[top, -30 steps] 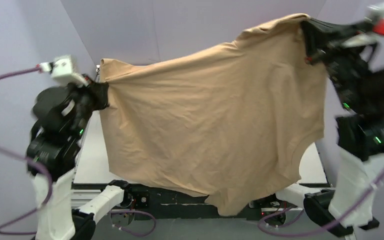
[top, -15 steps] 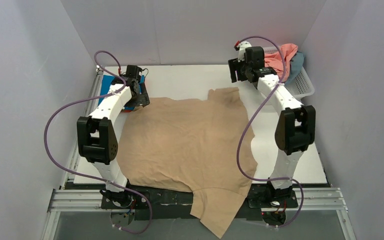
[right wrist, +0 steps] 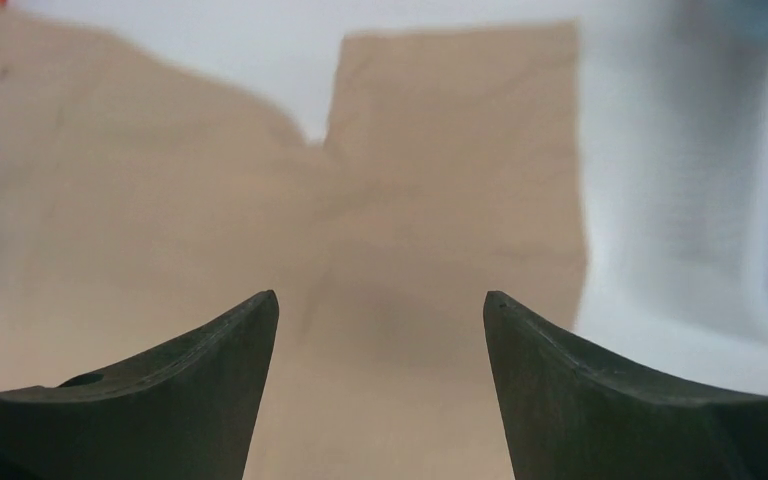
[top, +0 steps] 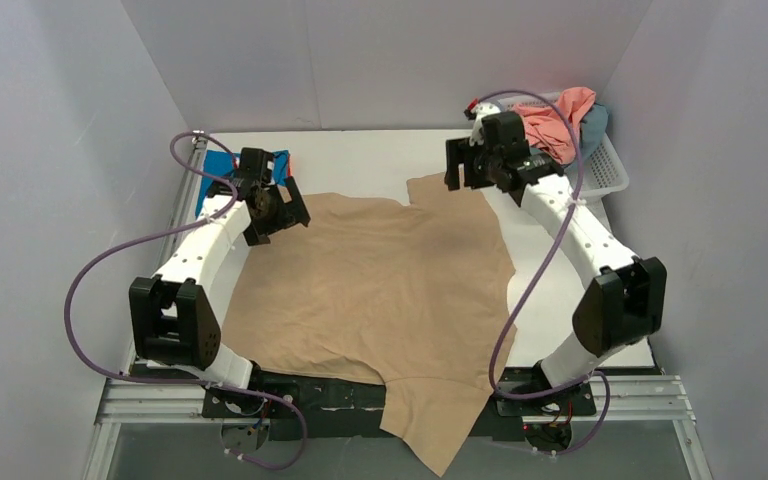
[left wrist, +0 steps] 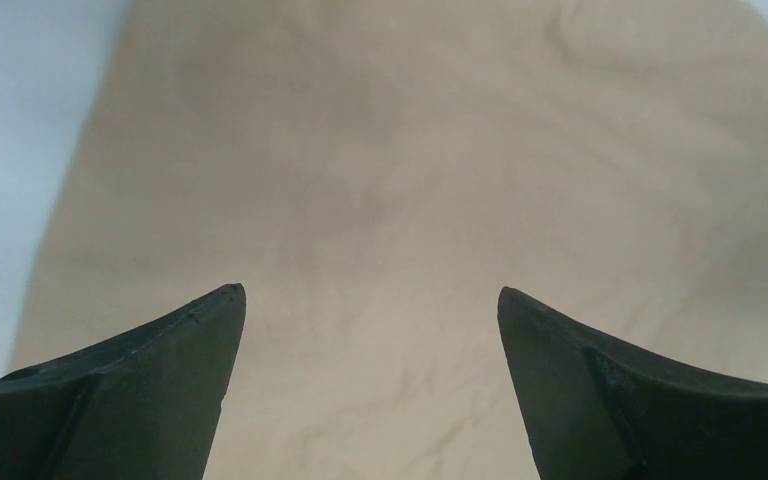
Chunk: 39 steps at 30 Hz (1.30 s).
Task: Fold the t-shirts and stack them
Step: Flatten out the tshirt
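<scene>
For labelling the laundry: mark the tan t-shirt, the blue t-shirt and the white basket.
tan t-shirt (top: 380,280), top external view, middle of its body.
blue t-shirt (top: 281,162), top external view, its exposed patch.
white basket (top: 615,172), top external view, its right rim.

Soft, even light is falling from overhead, keeping the flat white bench (top: 360,160) bright. A faint shadow is darkening the tan-beige cotton t-shirt (top: 380,290) toward the bench's far right corner. Both wrist views are blurring. The cloth is looking hazy, the black fingers (right wrist: 160,400) of the right pincer (right wrist: 381,296) are showing as dark silhouettes, and that view's right side is smearing into streaks.
</scene>
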Tool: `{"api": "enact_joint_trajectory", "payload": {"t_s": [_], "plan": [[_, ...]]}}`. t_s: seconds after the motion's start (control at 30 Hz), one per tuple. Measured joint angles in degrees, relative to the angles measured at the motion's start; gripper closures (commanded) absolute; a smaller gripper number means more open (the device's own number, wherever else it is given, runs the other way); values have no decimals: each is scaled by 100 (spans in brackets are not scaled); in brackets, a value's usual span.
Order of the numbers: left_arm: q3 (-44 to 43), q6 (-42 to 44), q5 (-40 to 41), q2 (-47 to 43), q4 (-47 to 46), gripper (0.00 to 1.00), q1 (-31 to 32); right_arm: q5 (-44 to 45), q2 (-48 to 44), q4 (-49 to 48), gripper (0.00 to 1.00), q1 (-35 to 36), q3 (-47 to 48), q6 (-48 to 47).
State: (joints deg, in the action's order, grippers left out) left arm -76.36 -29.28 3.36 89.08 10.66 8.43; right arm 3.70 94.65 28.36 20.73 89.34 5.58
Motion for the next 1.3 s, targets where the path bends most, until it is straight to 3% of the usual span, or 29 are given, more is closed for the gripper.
{"api": "enact_joint_trajectory", "payload": {"t_s": [0.13, 0.27, 0.53, 0.73, 1.13, 1.3], "plan": [[780, -199, -457, -216, -153, 2, 212, -431, -612, -11, 18, 474, -1325, 730], [1043, -321, -758, 166, -343, 2, 409, -706, -293, -4, 19, 699, -2264, 1316], [1187, -448, -951, 970, -741, 2, 610, -579, 551, 15, 19, 597, -2605, 1808], [577, -546, -1108, 1755, -527, 2, 603, -807, 1001, 275, 19, 214, -2090, 2004], [-1971, -741, -1537, 3576, 881, 2, 601, -1696, 2229, 1217, 19, -785, -402, 1980], [-2533, -872, -1676, 3926, 1051, 2, 599, -1460, 2494, 1709, 18, -848, 98, 1812]]}}
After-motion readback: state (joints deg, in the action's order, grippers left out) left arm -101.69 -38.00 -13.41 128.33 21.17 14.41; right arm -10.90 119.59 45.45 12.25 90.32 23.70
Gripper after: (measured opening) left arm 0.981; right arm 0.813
